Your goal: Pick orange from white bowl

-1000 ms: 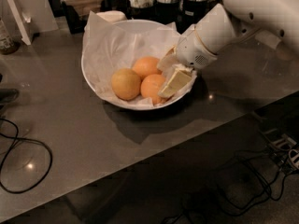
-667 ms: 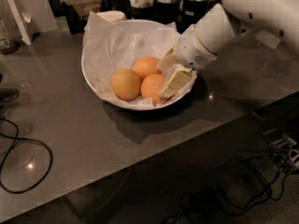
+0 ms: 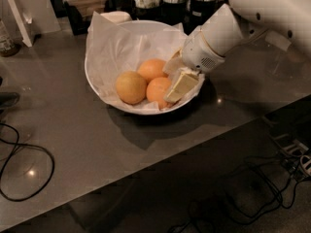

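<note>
My gripper (image 3: 177, 84) inside white bowl (image 3: 146, 112), right part, against orange (image 3: 158, 91). Can't tell its grip. Orange unlifted; pick remains.

This looks like a shared break area or canteen used as a robot test site, not a home. A long grey counter (image 3: 97, 144) has black cups (image 3: 201, 6) stuffed with packets and utensils along its back edge, and a paper-lined white bowl (image 3: 143, 111) sits out in front. Loose cables (image 3: 257, 178) trail over the floor below, and the robot's gripper (image 3: 176, 84) reaches into the bowl's right side.
</note>
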Available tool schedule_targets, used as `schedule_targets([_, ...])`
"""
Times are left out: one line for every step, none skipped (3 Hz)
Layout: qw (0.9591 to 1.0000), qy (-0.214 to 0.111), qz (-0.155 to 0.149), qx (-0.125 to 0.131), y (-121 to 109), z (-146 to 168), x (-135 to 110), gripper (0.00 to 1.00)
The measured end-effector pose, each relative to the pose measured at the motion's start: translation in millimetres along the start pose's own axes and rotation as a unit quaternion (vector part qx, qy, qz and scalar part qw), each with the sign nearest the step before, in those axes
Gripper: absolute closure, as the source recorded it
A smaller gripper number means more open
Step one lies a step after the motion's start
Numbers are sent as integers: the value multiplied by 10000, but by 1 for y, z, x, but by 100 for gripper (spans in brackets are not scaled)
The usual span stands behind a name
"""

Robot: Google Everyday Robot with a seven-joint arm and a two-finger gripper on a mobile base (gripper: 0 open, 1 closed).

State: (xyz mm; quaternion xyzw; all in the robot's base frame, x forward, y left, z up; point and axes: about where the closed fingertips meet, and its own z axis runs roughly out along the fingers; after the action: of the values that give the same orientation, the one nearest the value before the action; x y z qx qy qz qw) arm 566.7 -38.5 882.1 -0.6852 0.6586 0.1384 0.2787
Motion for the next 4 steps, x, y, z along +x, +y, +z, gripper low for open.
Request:
schedule_targets([10000, 49, 42, -57, 0, 2, 2, 40])
schedule_targets([9995, 175, 140, -211, 2, 7, 7, 30])
schedule_targets([9995, 175, 140, -211, 2, 7, 7, 32])
schedule_targets([9995, 174, 142, -214, 2, 7, 7, 41])
